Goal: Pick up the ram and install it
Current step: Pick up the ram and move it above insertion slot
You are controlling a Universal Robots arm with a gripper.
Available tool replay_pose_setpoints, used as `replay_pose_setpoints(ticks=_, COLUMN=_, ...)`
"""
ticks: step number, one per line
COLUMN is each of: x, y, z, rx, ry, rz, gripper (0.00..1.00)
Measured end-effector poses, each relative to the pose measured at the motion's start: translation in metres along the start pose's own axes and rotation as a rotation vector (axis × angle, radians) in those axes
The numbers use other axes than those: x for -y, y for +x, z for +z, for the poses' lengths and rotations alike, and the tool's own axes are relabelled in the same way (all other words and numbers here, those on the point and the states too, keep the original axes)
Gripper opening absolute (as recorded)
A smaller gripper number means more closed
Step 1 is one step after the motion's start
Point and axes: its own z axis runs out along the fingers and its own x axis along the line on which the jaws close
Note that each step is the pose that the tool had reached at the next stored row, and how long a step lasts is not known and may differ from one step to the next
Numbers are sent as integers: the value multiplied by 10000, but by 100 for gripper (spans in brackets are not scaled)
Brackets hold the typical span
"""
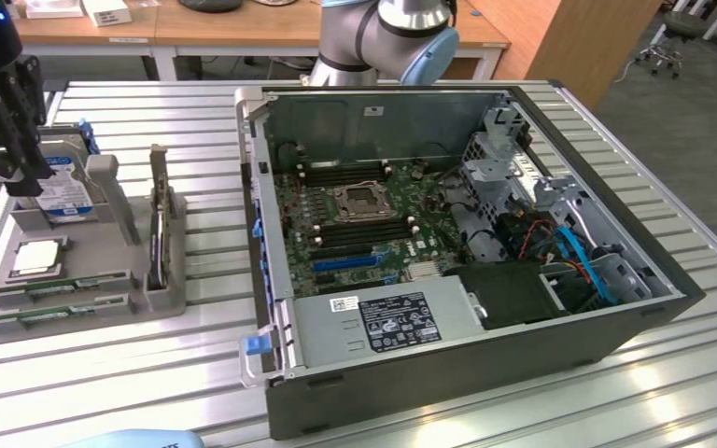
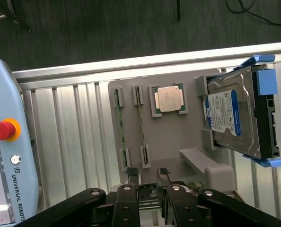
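Above the tray (image 2: 178, 137), the parted pincer (image 2: 148, 172) hangs near the ram (image 2: 118, 127).

Wooden desks (image 1: 209, 33) behind; grey carpet floor (image 1: 695, 103); office chair (image 1: 672, 39) beyond.

"UNIVERSAL ROBOTS" on teach pendant (image 2: 10, 142)

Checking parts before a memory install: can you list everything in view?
ram sticks: two, green, side by side in the holder's slots
processor chip: one, silver, in the holder beside the sticks
hard drive: one, silver, blue label, at the holder's end
holder: one, grey, on the table beside the case
computer case: one, dark, open, on the table
table: one, silver slats
control pendant: one, pale blue, red button
arm: one, grey and blue, behind the case
gripper: one, black, open, above the holder
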Motion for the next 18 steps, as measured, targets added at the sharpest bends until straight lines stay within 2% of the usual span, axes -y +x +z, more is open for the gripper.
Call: replay_pose_setpoints(ticks=18, x=6, y=1, z=134, rx=1, ry=6, rz=0, gripper=29)
